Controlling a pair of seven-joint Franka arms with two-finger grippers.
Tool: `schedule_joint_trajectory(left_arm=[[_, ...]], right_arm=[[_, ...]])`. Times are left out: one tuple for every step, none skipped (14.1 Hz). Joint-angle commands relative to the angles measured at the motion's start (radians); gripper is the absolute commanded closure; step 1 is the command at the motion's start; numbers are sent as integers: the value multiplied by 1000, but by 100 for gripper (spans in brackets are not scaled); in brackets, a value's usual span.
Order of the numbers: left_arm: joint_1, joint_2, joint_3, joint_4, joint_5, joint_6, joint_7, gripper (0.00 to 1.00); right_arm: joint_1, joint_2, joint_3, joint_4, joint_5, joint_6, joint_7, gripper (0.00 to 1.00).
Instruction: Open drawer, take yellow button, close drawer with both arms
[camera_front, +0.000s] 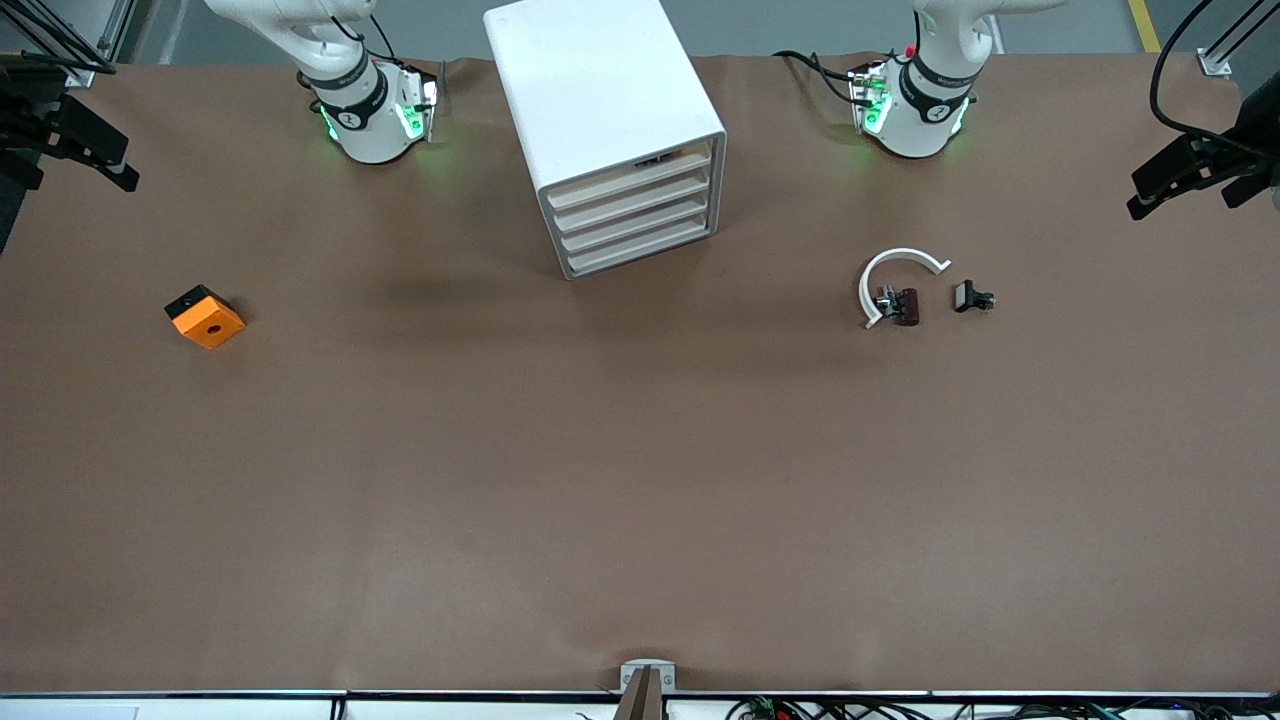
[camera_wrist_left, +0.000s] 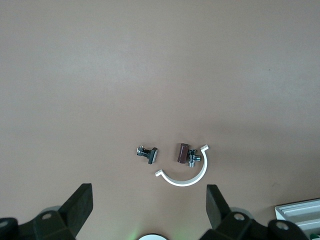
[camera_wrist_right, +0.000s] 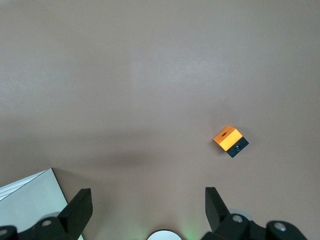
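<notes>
Awaiting first contact: all four drawers shut, both arms parked at their bases.

The drawer (camera_front: 632, 177), top of the cabinet (camera_front: 600, 110), faces the front camera, angled toward the left arm's end. Left gripper (camera_wrist_left: 148, 202) and right gripper (camera_wrist_right: 146, 202) hang wide open and empty. Button visible. No legible writing.

Brown table (camera_front: 640, 480) with white cabinet (camera_front: 600, 90), orange block (camera_front: 205, 317), white arc (camera_front: 890, 270), small black and brown parts (camera_front: 905, 305).
</notes>
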Motion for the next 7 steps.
schedule_joint_trajectory(left_arm=[[-1,-2,6,18,19,-41,9,0],[-1,-1,6,24,18,-53,9,0],[-1,2,6,24,18,-53,9,0],[-1,4,6,24,18,-53,0,0],[-3,7,6,27,18,-53,-9,0],[-1,8,8,27,19,-52,-8,0],[0,13,6,25,19,-50,-6,0]], right_arm=[[-5,-23,7,-16,1,14,-4,0],[-5,-23,7,-15,1,17,-4,0],[-5,-23,7,-15,1,18,-4,0],[-5,-23,7,-15,1,18,-4,0],[-5,-23,5,-12,1,17,-4,0],[-7,-23,4,-12,1,15,-4,0],[-8,-21,-1,-12,2,12,-4,0]])
